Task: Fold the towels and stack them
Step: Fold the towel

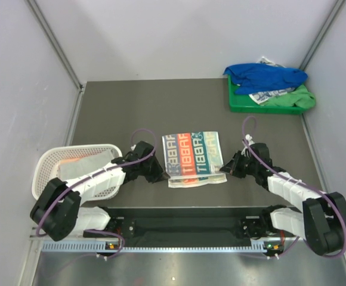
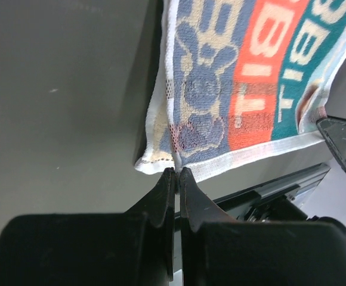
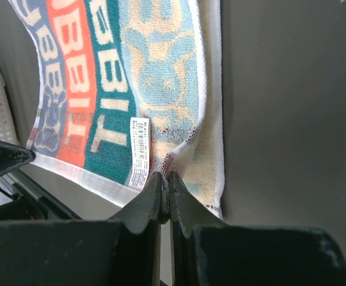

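Lettered towel point(image 1: 194, 156) lies on the table point(image 1: 119, 113) between my 2 arms, top layer's near edge held up close to my bases. A 2nd layer peeks out along the near and left sides, so I judge it's been folded 1 time and laying the top layer down is the step in hand.

My left pincer point(image 2: 177, 173) is squeezed narrow on the white hem at the near-left corner. My right pincer point(image 3: 163, 177) is squeezed narrow on the hem at the near-right corner, just beside the label point(image 3: 140, 152), and the cloth puckers there. Both bites are thin, hem only. I can't tell whether the lower layer is caught too, esp. on the left.

To do it well:
- Lower both corners together, same height, w/ the hem taut between them.
- Go slow and watch whether both layers line up. If they don't, the fold will be crooked.
- Carry the held edge toward me and down to the lower layer's near edge, then line up hems before letting go.
- Let go only once the cloth rests flat.

Basket point(image 1: 48, 161) sits right beside my left arm, so I'd keep that elbow in. Blue towel point(image 1: 265, 76) on the tray point(image 1: 244, 106) is well apart at the far right, no worry.
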You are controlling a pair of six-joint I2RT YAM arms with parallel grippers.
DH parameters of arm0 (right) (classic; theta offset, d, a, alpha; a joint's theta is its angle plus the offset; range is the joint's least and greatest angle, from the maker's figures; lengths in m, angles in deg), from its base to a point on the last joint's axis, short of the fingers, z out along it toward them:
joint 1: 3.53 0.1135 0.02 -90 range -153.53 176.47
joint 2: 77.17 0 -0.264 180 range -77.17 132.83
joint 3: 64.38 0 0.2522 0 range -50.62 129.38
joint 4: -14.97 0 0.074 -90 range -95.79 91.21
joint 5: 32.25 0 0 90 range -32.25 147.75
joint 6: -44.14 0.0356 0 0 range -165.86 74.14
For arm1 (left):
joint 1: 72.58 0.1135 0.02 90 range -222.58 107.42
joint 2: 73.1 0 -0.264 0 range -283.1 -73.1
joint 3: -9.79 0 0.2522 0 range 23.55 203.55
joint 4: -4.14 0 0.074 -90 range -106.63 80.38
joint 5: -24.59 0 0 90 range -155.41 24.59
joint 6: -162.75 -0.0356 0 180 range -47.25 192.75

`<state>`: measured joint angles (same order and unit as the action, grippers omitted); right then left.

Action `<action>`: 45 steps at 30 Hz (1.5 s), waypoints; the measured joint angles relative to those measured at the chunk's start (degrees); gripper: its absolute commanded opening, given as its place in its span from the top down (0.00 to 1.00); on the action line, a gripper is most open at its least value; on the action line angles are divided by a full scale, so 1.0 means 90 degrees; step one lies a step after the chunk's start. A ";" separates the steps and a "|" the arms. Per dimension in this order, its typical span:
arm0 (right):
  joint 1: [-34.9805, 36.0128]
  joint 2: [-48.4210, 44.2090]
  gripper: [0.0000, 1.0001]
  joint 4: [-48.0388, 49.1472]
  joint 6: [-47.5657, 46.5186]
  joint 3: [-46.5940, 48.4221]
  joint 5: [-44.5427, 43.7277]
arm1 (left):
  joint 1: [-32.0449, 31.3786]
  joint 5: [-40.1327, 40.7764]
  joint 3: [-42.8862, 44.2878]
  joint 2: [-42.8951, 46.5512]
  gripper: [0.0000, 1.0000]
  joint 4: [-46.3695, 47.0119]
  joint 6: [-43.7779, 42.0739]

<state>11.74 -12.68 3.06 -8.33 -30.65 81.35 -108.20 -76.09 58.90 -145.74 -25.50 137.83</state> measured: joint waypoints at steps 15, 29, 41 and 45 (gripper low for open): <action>0.0012 0.0049 0.80 0.0219 -0.0012 -0.0430 -0.0049 | -0.0272 -0.0389 -0.0561 -0.0498 0.93 0.0787 0.0109; 0.0024 -0.0979 0.60 -0.0874 -0.0340 -0.0129 -0.0590 | -0.0291 -0.0265 -0.0197 0.0267 0.58 -0.0355 -0.0651; 0.0036 0.1144 0.66 -0.0386 -0.0503 0.2144 -0.0714 | 0.0670 -0.0381 0.2266 -0.1530 0.66 0.0204 -0.1372; 0.0041 0.2441 0.68 0.0051 -0.0459 0.2992 -0.0522 | 0.0869 -0.0634 0.2960 -0.2805 0.66 0.0588 -0.1537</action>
<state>12.11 9.29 3.52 -12.46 -3.72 76.65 -100.37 -81.80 85.55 -170.98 -20.21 123.99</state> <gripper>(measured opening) 0.324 0.337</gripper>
